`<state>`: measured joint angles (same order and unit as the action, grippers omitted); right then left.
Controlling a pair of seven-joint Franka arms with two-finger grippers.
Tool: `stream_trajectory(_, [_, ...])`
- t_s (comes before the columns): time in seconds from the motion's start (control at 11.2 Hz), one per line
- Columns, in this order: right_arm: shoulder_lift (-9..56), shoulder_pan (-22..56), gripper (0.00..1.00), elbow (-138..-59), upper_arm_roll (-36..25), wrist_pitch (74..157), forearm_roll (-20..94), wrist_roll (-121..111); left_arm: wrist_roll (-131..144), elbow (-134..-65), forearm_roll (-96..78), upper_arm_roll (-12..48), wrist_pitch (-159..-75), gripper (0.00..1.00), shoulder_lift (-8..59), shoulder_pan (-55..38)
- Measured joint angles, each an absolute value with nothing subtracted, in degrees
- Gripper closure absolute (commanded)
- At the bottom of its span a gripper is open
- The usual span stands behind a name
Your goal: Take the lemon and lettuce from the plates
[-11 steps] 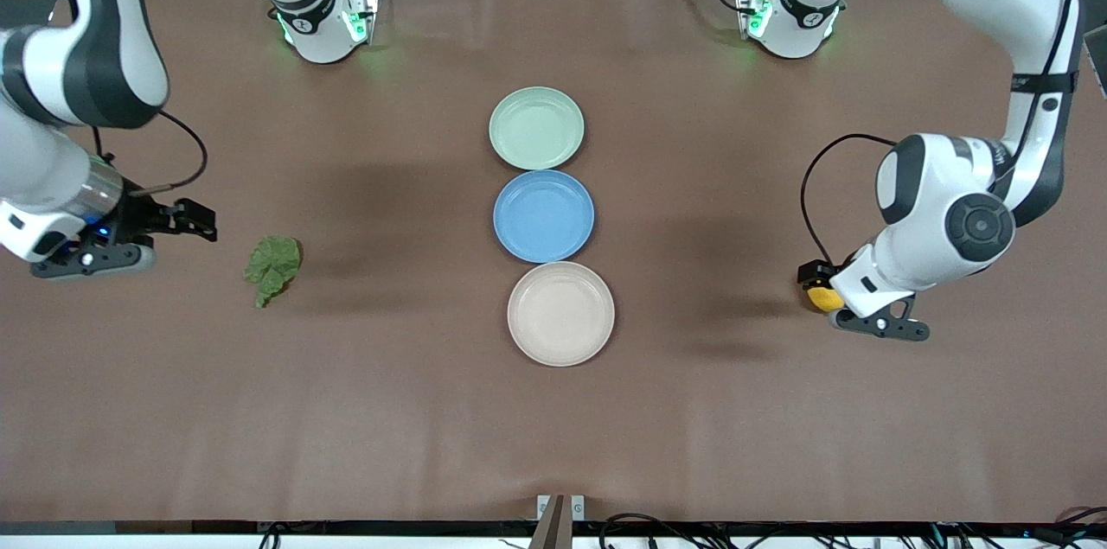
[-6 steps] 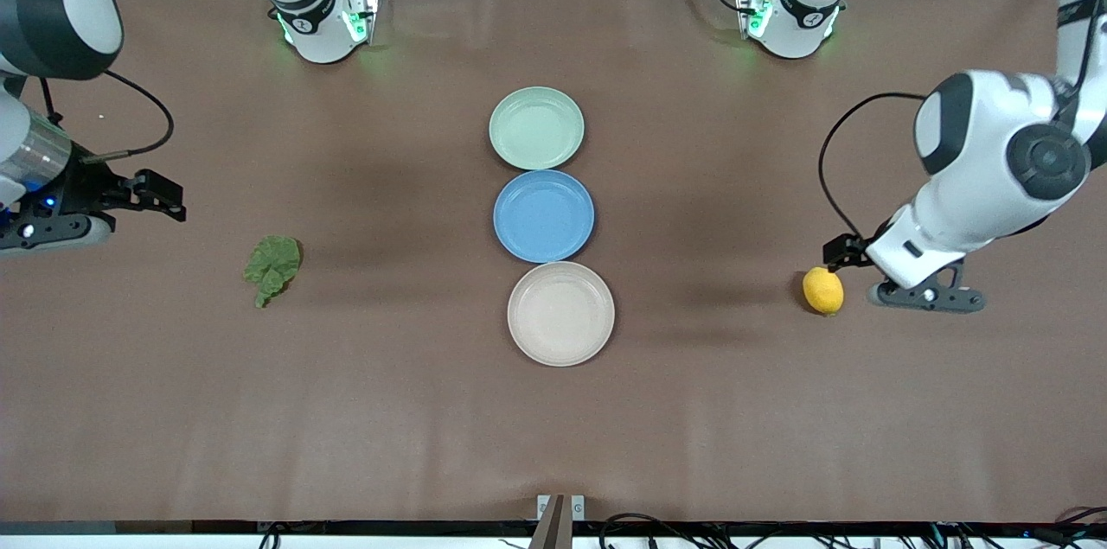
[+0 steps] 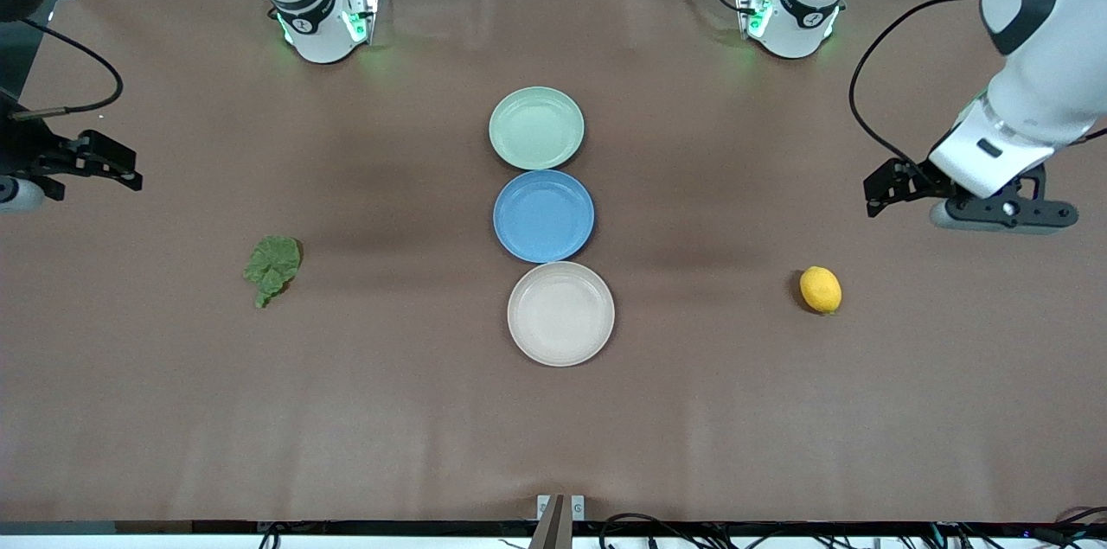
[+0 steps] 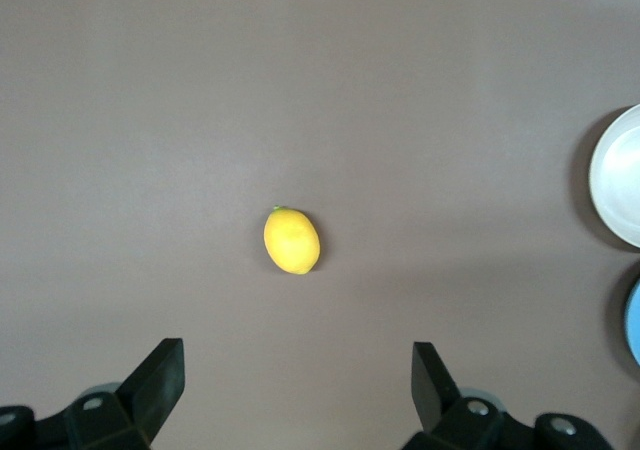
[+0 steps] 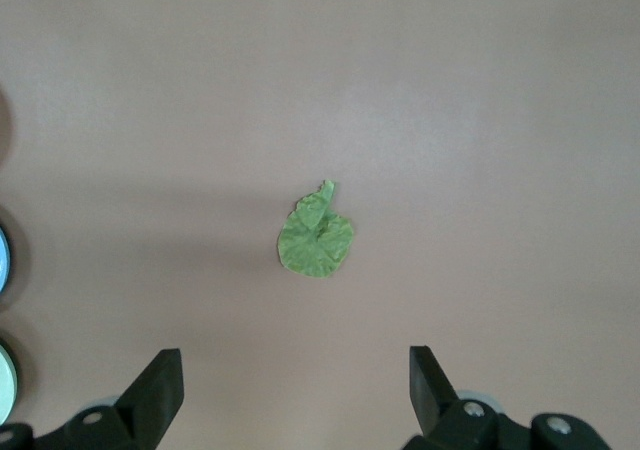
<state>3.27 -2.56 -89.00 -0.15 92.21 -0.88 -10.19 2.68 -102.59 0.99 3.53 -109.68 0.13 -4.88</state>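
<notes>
Judging by how things lie, the task looks finished: all three plates in the middle row are bare, and both items rest on the brown table point(image 3: 692, 411). The lemon point(image 3: 821, 290) lies toward the left arm's end of the table, well apart from the beige plate point(image 3: 560, 314); the lettuce leaf point(image 3: 273, 268) lies toward the right arm's end, also well clear of the plates. The pale green plate point(image 3: 536, 128) sits farthest from the front camera, and the blue plate point(image 3: 544, 215) sits between it and the beige one. The left gripper point(image 3: 899, 190) hangs in the air over bare table near the lemon, jaws spread wide and holding nothing. The right gripper point(image 3: 99, 164) hangs over bare table near the lettuce leaf, jaws likewise apart and empty. Nothing seems left to pick.
</notes>
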Motion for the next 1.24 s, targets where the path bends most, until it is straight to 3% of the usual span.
stream_trajectory(0.27, [2.10, -2.52, 0.00, -87.20, -1.90, 91.34, -0.54, -10.37, 2.74, -101.69, 0.86, 3.58, -107.71, 0.00, -2.74, -5.69])
stream_trajectory(0.71, [0.30, -1.92, 0.00, -84.81, -2.00, 88.46, -0.36, -10.39, 2.74, -96.41, 0.83, 3.60, -95.99, 0.00, -4.40, -6.70])
stream_trajectory(1.24, [0.31, -1.51, 0.00, -84.47, -1.98, 87.21, -0.26, -10.39, 2.74, -96.10, 0.83, 3.60, -94.36, 0.00, -4.39, -6.70])
